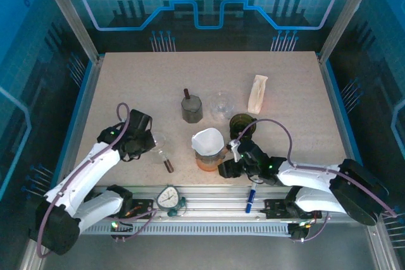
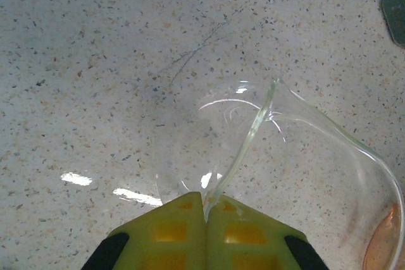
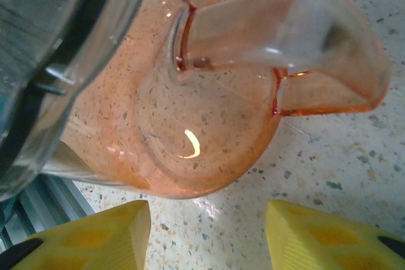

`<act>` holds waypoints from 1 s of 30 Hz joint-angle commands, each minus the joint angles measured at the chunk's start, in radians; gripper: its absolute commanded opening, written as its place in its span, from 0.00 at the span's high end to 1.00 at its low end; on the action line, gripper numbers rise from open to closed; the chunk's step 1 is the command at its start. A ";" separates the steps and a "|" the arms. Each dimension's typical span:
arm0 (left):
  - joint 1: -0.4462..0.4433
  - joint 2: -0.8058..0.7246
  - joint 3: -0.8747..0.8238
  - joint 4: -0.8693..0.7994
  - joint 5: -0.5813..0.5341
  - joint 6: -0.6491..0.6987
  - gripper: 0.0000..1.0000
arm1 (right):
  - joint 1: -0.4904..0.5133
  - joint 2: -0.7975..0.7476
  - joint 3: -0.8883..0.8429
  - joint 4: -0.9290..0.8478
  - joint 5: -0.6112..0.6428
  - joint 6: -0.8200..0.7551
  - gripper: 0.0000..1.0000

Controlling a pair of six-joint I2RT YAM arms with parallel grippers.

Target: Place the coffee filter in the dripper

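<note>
The orange glass dripper (image 1: 209,159) stands at the front middle of the table, with the white coffee filter (image 1: 208,139) sitting in its top as an open cone. Up close, the dripper (image 3: 209,131) shows its round base and its handle, which points right. My right gripper (image 1: 223,167) is just right of the dripper's base. This right gripper (image 3: 205,235) is open, its yellow fingers (image 3: 95,238) short of the base with bare table between them. My left gripper (image 1: 145,141) is shut on the thin rim of a clear glass vessel (image 2: 272,131).
A dark jar with a brown stick (image 1: 192,109), a clear glass cup (image 1: 221,105) and a pack of filters (image 1: 257,93) stand behind the dripper. A dark green round piece (image 1: 242,124) lies to its right. A clock (image 1: 169,198) and a blue pen (image 1: 251,197) lie on the front rail.
</note>
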 commanded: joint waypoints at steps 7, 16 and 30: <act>0.018 -0.035 0.001 -0.029 -0.012 -0.009 1.00 | -0.017 0.139 0.074 0.165 -0.038 0.004 0.51; 0.025 -0.059 0.002 -0.038 -0.018 -0.001 1.00 | -0.018 0.298 0.194 0.220 -0.063 -0.013 0.52; 0.027 -0.085 -0.013 -0.044 -0.023 0.005 1.00 | -0.033 0.577 0.452 0.239 -0.114 -0.023 0.56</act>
